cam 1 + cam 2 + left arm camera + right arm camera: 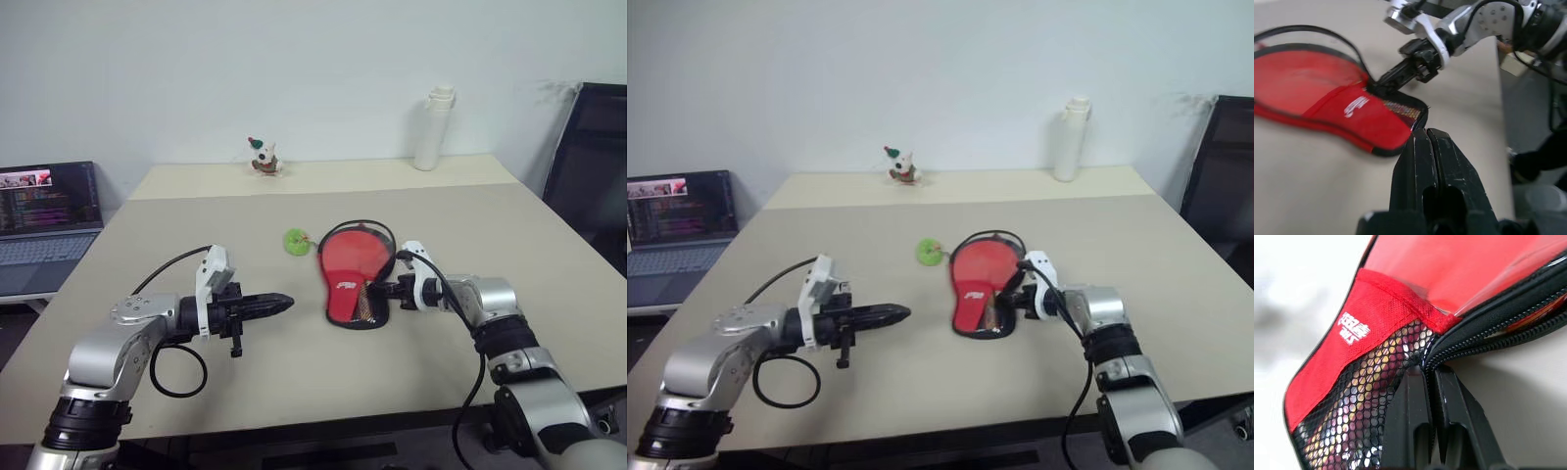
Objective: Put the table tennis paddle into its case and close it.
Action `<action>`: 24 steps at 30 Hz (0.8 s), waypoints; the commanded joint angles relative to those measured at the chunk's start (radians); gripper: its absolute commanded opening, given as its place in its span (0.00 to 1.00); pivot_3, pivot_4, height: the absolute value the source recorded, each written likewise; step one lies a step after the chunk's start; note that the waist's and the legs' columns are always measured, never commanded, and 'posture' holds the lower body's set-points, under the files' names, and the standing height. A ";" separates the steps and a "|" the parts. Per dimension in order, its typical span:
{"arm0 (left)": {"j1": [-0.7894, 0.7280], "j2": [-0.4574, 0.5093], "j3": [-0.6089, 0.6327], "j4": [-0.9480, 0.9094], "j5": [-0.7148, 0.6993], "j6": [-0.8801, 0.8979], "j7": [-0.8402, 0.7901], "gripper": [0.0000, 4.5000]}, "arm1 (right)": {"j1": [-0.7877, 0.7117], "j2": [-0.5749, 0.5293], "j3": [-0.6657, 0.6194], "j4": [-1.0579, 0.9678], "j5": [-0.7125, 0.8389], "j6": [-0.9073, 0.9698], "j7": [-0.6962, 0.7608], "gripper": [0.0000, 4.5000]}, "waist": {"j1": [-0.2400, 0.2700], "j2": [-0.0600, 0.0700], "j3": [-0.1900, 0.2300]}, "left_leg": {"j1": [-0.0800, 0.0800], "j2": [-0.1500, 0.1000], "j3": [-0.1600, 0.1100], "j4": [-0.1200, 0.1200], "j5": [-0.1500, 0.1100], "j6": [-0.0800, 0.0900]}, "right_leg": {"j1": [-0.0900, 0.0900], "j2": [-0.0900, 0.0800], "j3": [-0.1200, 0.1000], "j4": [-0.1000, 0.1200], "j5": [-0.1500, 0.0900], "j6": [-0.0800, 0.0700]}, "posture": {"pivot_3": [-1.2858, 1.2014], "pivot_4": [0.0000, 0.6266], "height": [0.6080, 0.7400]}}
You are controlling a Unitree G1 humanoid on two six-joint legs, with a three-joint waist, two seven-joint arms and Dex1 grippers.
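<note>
Right gripper: right gripper [380, 290] has its fingers pinched together at the zip edge of the case [350, 277], on the case's right side near the narrow end; the right wrist view shows the black fingertips [1420, 396] pressed together right at the zipper track, beside the mesh. Whether a zip pull sits between them cannot be told.
Left gripper: left gripper [279, 304] fully closed, holding nothing, pointing level toward the case from its left, apart from it with bare surface between.
Case, place: lies flat near the middle of the surface [470, 225], between the two grippers, nearer the right one.
Case, look: red fabric top with a small white logo, black mesh patch at the narrow end, black zip border; something patterned shows through the mesh. The black zip edge, still open, arches out around the round end.
Paddle: cannot make it out separately from the case's red face.
Case, axis: long axis runs toward and away from the robot; round end toward the far wall, narrow end toward the robot, slightly skewed.
Open room: wide bare surface to the right of and behind the case, and near the front edge.
Nearby things: green ball [296, 241] just beside the round end, on the left. Small figurine [263, 157] and white bottle [434, 128] stand near the far edge, well apart from the case.
Off the surface: laptop [44, 215] at left, dark chair [591, 166] at right.
</note>
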 commanded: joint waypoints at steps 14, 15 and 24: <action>0.128 0.101 -0.014 -0.151 -0.070 0.008 -0.070 0.00 | 0.383 0.014 -0.066 -0.743 0.228 0.496 -0.149 0.01 | 0.014 0.000 0.000 | 0.000 -0.001 0.000 0.001 -0.001 -0.001 | 0.000 0.000 -0.001 -0.001 -0.004 0.003 | 0.52 0.24 1.00; 0.127 0.102 -0.015 -0.149 -0.070 0.008 -0.071 0.00 | 0.394 0.012 -0.076 -0.757 0.234 0.508 -0.156 0.01 | 0.014 0.000 0.000 | 0.000 -0.001 0.000 0.001 -0.001 -0.001 | 0.000 0.000 -0.001 -0.001 -0.004 0.003 | 0.52 0.24 1.00; 0.129 0.106 -0.024 -0.130 -0.057 -0.008 -0.080 0.00 | 0.440 0.043 -0.091 -0.773 0.245 0.520 -0.227 0.01 | 0.017 0.000 0.000 | -0.001 -0.001 0.000 0.001 -0.001 -0.001 | 0.000 0.000 -0.001 -0.002 -0.004 0.003 | 0.52 0.24 1.00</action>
